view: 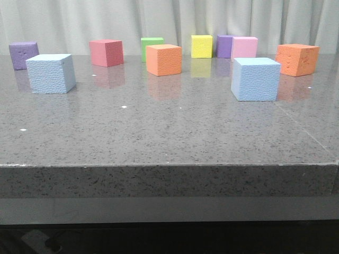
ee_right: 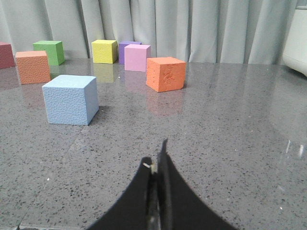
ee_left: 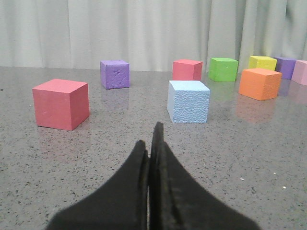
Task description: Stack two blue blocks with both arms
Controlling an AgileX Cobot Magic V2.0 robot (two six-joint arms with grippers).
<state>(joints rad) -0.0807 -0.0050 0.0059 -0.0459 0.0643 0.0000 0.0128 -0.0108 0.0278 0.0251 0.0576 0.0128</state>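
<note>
So far we have done nothing of the stacking: both blue blocks sit on the desk (view: 169, 143) well apart, one (view: 51, 73) far to the left of the orange cube (view: 163, 60) and the other (view: 256, 79) to its right. Our left hand (ee_left: 152, 148) and right hand (ee_right: 157, 165) are each pressed closed and empty, low over the desk short of a block, so opening, grasping, lifting and placing all remain.

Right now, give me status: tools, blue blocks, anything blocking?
Left tool shut, empty; right tool shut, empty. Left blue block and right blue block far apart on table, unstacked. Nothing between tools and blocks.
</note>
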